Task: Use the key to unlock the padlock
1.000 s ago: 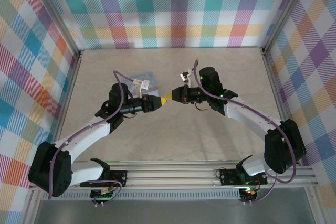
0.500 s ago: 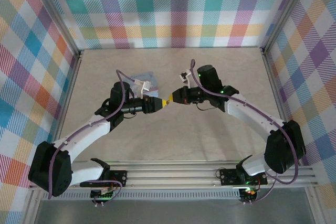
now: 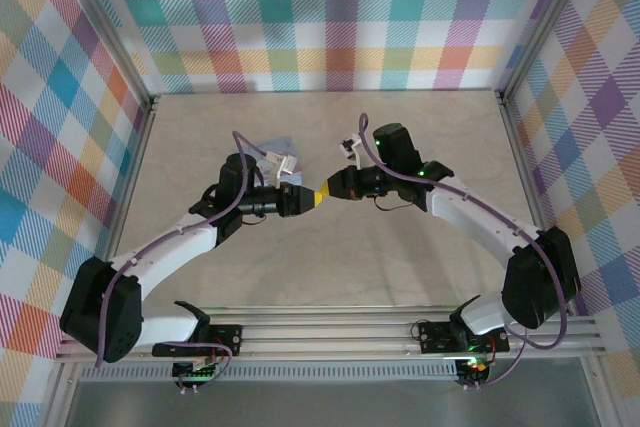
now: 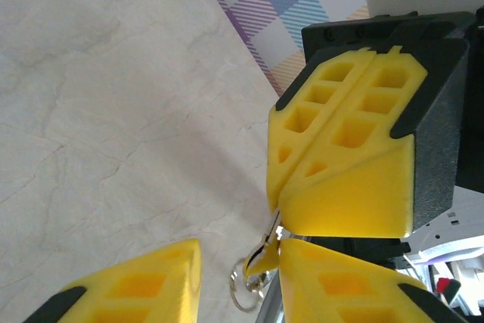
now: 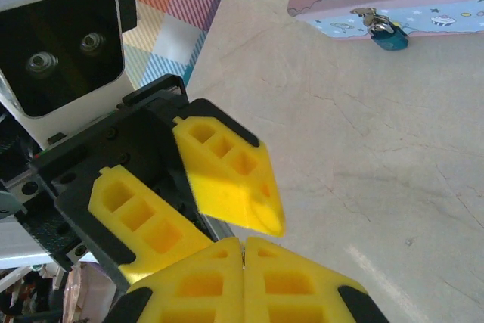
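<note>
My right gripper (image 5: 243, 259): yellow fingers pressed flat together, seam closed, pinching the key (image 4: 270, 238). In the left wrist view the thin silvery key pokes out of that seam and hangs down, a small wire ring (image 4: 246, 291) dangling at its lower end. My left gripper (image 4: 240, 262): fingers spread, a clear gap between them; the key's lower part lies against the inner edge of one finger (image 4: 340, 285), the other stands off from it. Top view: both arms meet tip to tip above the middle of the table (image 3: 400, 267). The padlock (image 5: 389, 35), dark blue, hangs from the clasp on the front of the pale-blue cartoon tin (image 5: 423, 1), well apart from the key. The tin sits on the table beyond my left wrist.
</note>
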You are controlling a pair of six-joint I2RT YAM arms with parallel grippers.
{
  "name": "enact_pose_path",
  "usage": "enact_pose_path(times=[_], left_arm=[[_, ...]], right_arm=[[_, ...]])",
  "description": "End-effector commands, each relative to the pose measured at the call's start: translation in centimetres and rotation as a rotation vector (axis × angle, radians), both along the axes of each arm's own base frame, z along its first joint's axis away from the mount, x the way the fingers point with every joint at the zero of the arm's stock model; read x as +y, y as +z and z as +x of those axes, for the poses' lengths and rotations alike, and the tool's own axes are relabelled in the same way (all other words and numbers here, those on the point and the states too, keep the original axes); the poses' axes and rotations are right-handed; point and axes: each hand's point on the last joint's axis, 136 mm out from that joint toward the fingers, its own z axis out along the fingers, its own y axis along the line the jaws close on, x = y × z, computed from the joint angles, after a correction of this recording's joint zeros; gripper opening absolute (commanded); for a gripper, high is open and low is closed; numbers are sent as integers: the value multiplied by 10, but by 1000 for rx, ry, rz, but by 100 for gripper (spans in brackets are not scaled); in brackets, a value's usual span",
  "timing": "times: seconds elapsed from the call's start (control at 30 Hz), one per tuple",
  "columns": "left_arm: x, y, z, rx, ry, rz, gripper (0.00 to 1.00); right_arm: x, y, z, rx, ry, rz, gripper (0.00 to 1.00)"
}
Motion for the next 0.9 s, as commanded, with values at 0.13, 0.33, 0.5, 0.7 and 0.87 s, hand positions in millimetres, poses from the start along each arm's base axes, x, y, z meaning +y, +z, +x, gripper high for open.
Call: enact_pose_path(times=[0.13, 0.33, 0.5, 0.7, 0.87], left_arm=[[-3, 12, 10, -43, 25, 0, 13], [5, 2, 22, 8, 115, -2, 0], [8, 2, 28, 45, 155, -68, 0], [15, 3, 32, 54, 192, -102, 0], [21, 7, 36, 62, 219, -133, 0]], right_arm=[[7, 12, -4, -20, 48, 32, 0], [7, 11, -5, -18, 44, 43, 0], [6, 8, -5, -11, 29, 62, 0], [2, 1, -5, 0, -9, 57, 2], [0, -4, -8, 22, -23, 67, 0]])
